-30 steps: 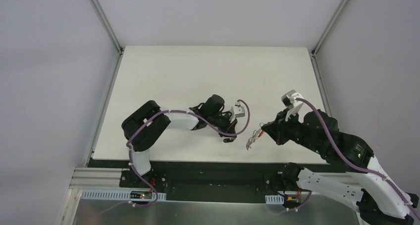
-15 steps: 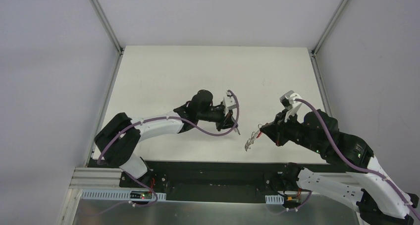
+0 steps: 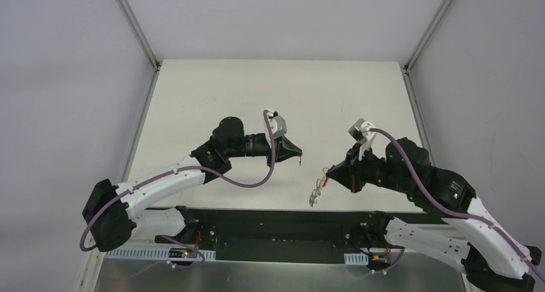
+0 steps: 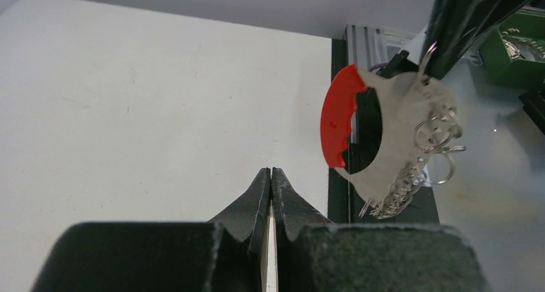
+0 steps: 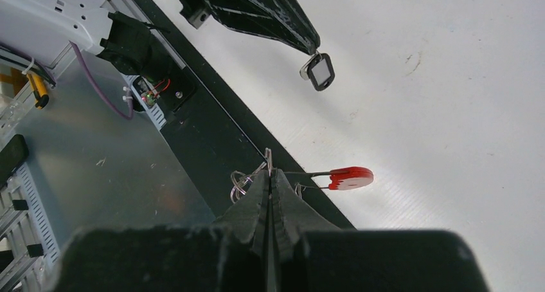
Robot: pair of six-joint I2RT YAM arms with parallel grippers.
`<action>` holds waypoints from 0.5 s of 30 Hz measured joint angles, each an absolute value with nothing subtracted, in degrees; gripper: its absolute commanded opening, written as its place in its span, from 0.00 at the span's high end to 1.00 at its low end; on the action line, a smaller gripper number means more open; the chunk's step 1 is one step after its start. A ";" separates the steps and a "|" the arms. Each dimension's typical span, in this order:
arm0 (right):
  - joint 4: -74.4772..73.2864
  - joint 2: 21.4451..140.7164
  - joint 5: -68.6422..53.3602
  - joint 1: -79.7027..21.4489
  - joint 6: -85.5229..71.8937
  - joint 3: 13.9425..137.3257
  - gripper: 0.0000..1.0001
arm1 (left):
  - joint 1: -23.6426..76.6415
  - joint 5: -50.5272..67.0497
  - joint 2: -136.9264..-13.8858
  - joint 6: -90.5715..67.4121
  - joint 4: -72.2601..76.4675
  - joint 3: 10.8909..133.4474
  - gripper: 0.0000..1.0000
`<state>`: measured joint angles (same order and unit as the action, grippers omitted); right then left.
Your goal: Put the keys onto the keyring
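The left gripper [image 3: 299,155] is pinched shut on the black-tagged key [image 5: 319,71], which dangles off its fingertips in the upper middle of the right wrist view, above the white table [image 3: 212,99]. Right of centre in the top view, the right gripper [image 3: 329,172] is clamped on the keyring [image 3: 315,193]. Its red crescent [image 4: 335,121] and wire loops [image 4: 437,128] hang by the table's front edge, apart from the key.

Small silver metal key with black oval tag [image 5: 319,71] hangs above the white table [image 3: 244,92]; silver wire keyring with red crescent piece [image 4: 398,125] hangs at its five o'clock, over the near edge.
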<state>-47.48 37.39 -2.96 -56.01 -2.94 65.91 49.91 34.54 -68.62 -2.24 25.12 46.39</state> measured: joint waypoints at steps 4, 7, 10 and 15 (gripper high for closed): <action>-46.06 39.94 -5.26 -56.01 -3.05 65.91 1.00 | 49.91 35.55 -64.31 -2.42 25.06 46.24 1.00; -45.23 41.74 -6.44 -56.01 -3.62 65.91 1.00 | 49.91 36.34 -61.47 -2.66 25.02 46.11 1.00; -44.58 43.53 -7.79 -56.01 -4.43 65.93 1.00 | 49.91 37.34 -59.05 -2.85 24.99 46.09 1.00; -43.72 47.22 -10.07 -56.01 -6.33 67.00 1.00 | 49.91 39.03 -56.34 -3.01 24.73 46.09 1.00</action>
<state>-43.72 47.22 -10.07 -56.01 -6.33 67.00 49.91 39.03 -56.34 -3.01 24.73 46.09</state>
